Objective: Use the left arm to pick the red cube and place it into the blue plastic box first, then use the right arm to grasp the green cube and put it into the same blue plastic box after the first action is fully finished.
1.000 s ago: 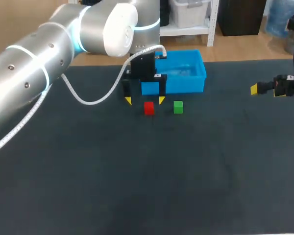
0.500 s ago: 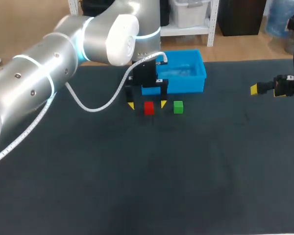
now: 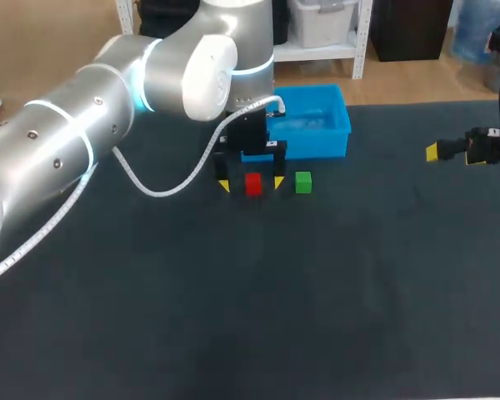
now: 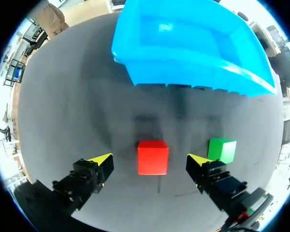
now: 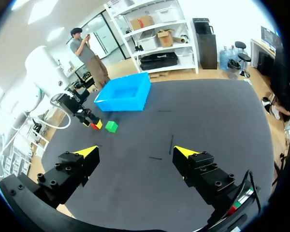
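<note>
Left wrist view: my left pincer (image 4: 150, 160) hangs released astride the small red cube (image 4: 152, 157), ready to clench, the blue plastic box (image 4: 183, 43) at twelve o'clock.

Readable text, labels, numbers, signs: none. I find no legible marking on the red cube (image 4: 152, 157), green cube (image 4: 222, 150) or blue plastic box (image 4: 150, 72).
</note>
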{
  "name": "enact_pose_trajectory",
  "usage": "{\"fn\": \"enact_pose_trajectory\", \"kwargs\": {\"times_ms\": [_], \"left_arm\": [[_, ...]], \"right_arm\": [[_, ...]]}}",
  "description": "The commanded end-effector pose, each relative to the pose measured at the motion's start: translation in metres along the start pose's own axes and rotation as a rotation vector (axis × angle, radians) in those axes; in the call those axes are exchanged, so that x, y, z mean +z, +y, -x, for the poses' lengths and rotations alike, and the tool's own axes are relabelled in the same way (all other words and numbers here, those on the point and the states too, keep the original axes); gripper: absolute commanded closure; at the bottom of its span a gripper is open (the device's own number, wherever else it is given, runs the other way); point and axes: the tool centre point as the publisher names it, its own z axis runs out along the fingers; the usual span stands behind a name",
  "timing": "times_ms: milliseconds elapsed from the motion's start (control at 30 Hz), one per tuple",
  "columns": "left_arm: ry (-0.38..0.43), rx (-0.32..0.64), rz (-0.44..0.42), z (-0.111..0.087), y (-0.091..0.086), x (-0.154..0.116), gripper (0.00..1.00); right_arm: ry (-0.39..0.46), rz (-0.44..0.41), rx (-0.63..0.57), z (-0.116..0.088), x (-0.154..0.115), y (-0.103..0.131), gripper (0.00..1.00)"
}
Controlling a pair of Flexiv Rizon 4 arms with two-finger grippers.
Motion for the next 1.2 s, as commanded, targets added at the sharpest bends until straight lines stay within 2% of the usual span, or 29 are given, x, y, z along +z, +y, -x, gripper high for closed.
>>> {"fn": "enact_pose_trajectory", "kwargs": {"times_ms": [33,600,667,733,800,833,867,933,1100,1200], "left_arm": [[0.0,-0.003,-0.004,0.002,0.0,0.003,0.0],[0.022,0.002,0.02,0.0,0.006,0.013,0.0],[0.021,0.001,0.021,0.0,0.006,0.013,0.05],[0.019,0.001,0.022,0.0,0.007,0.013,0.19],[0.017,0.001,0.022,0.0,0.007,0.014,0.24],[0.016,0.002,0.023,0.0,0.007,0.014,0.38],[0.015,0.003,0.022,0.0,0.007,0.014,0.45],[0.012,0.007,0.024,0.001,0.007,0.014,0.51],[0.008,0.017,0.027,0.002,0.007,0.015,0.53],[0.006,0.02,0.027,0.002,0.006,0.015,0.67]], "right_arm": [[0.001,-0.001,0.0,0.0,0.0,0.0,0.0],[0.001,-0.001,0.0,0.0,0.0,0.0,0.0],[0.001,-0.001,0.0,0.0,0.0,0.0,0.0],[0.001,-0.001,0.0,0.0,0.0,0.0,0.0],[0.001,-0.001,0.0,0.0,0.0,0.0,0.0],[0.001,-0.001,0.0,0.0,0.0,0.0,0.0],[0.001,-0.001,0.0,0.0,0.0,0.0,0.0],[0.001,-0.001,0.0,0.0,0.0,0.0,0.0],[0.001,-0.001,0.0,0.0,0.0,0.0,0.0],[0.001,-0.001,0.0,0.0,0.0,0.0,0.0]]}}
